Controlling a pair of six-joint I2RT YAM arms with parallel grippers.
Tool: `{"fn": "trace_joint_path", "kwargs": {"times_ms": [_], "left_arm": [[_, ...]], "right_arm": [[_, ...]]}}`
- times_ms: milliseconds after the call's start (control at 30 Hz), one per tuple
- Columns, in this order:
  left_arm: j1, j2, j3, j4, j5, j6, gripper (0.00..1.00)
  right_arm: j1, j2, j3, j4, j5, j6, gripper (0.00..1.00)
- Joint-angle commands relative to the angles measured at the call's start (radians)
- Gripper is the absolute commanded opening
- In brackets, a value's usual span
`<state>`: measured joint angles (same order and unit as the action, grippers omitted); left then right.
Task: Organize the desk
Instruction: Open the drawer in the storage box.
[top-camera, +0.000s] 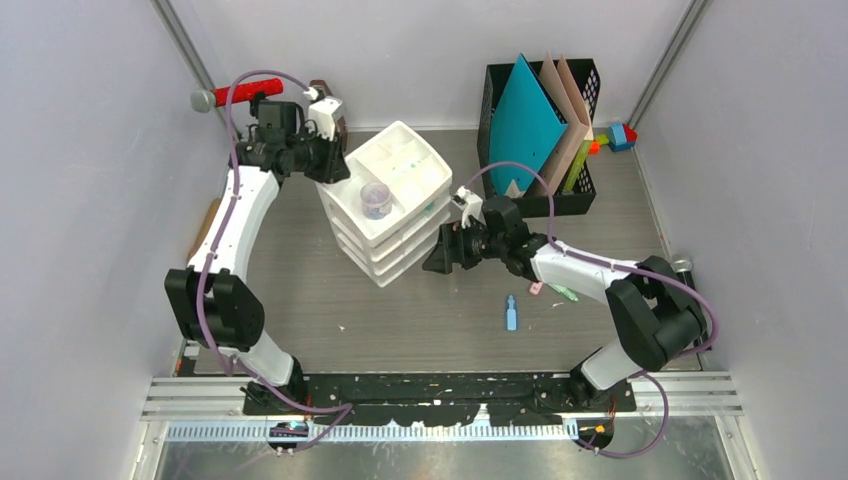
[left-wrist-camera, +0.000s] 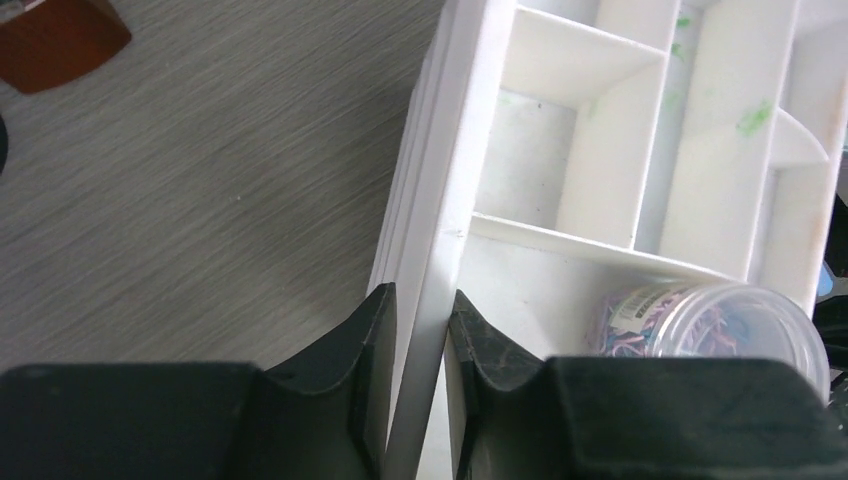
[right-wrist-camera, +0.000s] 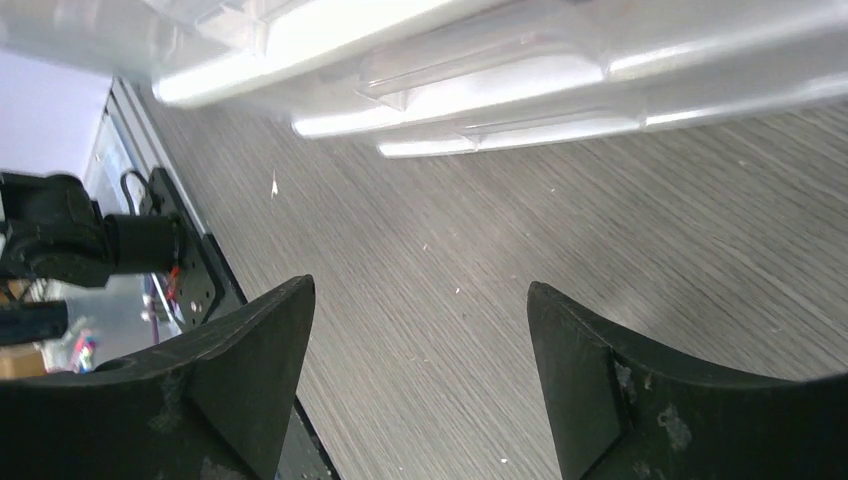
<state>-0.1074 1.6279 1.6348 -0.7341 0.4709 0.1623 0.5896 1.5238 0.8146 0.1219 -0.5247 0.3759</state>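
On the grey wood-grain desk stands a stack of white compartment trays. A clear jar of coloured bands stands in the top tray's near compartment. My left gripper is shut on the top tray's left wall, one finger outside and one inside; the jar is just right of it. My right gripper hangs open at the stack's right side, low over the desk. Its view shows the tray edges above bare desk and nothing between its fingers.
A black file holder with a teal folder stands at the back right, coloured blocks beside it. A small blue item, a pink one and a green one lie by the right arm. A red microphone lies back left.
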Motion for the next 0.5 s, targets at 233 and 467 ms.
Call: {"fn": "trace_joint_path", "kwargs": {"times_ms": [233, 467], "left_arm": [[0.006, -0.135, -0.134, 0.029, -0.097, -0.157, 0.12], [0.006, -0.170, -0.182, 0.020, -0.092, -0.196, 0.07]], "right_arm": [[-0.077, 0.102, -0.019, 0.229, 0.018, 0.278, 0.83], [-0.106, 0.299, 0.026, 0.459, -0.097, 0.554, 0.76]]}}
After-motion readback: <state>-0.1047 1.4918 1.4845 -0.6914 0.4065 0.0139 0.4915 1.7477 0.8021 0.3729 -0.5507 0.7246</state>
